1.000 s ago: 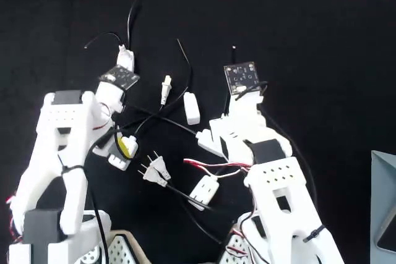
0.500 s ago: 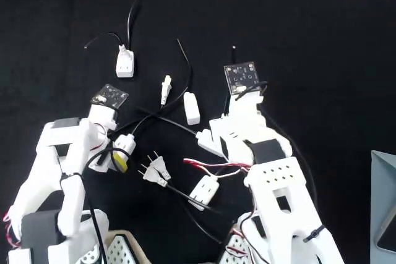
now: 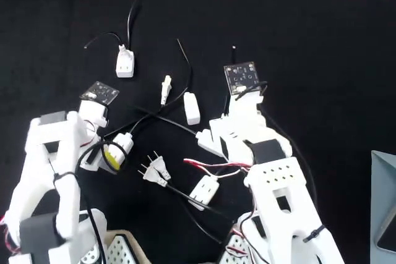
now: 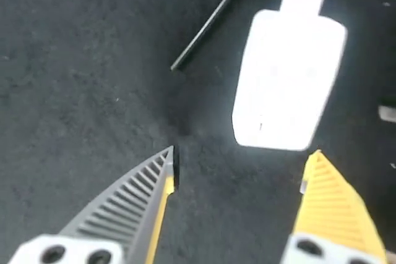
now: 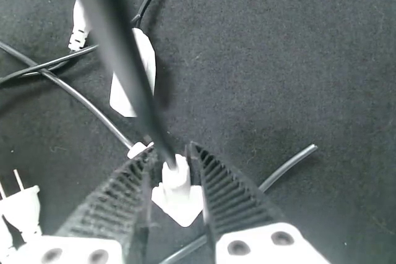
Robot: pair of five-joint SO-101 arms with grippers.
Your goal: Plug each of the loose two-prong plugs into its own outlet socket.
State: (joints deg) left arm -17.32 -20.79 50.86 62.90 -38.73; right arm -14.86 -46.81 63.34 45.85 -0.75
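On the left, the left gripper (image 4: 242, 157) is seen wide open and empty, just beside a white corded block (image 4: 288, 72) lying flat on the cloth. The block should be straddled squarely before the jaws are closed. On the right, a small white plug (image 5: 178, 199) is clamped in the right gripper (image 5: 171, 153), and its prongs should be lined up before any push.
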